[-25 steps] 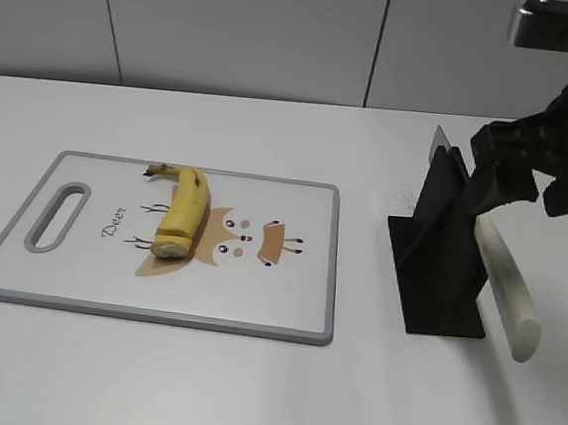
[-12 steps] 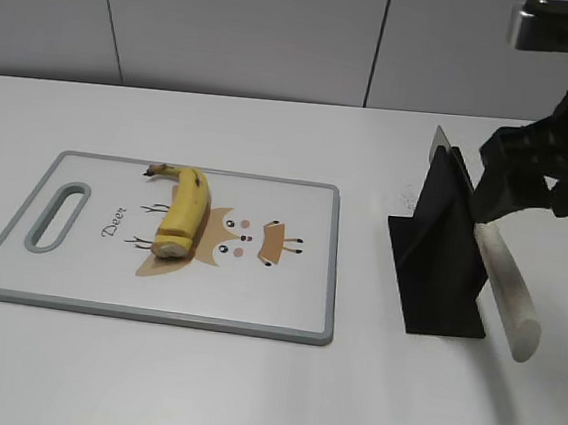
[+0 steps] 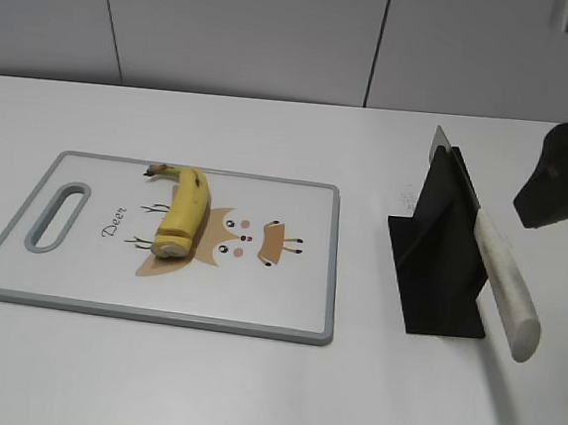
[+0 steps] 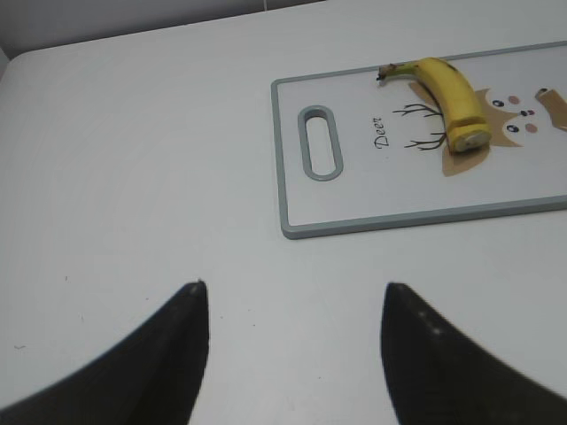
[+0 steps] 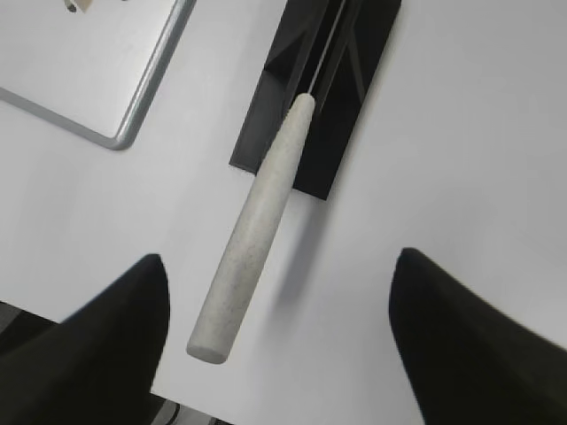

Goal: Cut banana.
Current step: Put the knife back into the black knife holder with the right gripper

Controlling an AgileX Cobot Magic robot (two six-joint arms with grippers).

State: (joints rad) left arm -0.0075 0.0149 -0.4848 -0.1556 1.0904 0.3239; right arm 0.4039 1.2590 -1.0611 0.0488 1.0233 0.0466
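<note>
The banana (image 3: 183, 212) lies on the white cutting board (image 3: 285, 312), stem tip at the far end, cut end facing the front; it also shows in the left wrist view (image 4: 454, 97). A knife with a pale speckled handle (image 3: 505, 284) rests in a black stand (image 3: 437, 256), blade in the slot; its handle shows in the right wrist view (image 5: 255, 226). My right gripper (image 5: 279, 266) is open, its fingers spread wide either side of and above the handle, not touching it. My left gripper (image 4: 292, 288) is open and empty over bare table, near the board's handle end.
The board (image 4: 354, 199) has a grey rim, a slot handle (image 3: 58, 216) at its left end and a cartoon deer print. The table's front edge (image 5: 133, 403) runs just below the knife handle's end. A grey panelled wall stands behind.
My right gripper has let go of the knife handle and pulled away up and to the right. The knife stays in its stand. The banana and left gripper have not moved.
</note>
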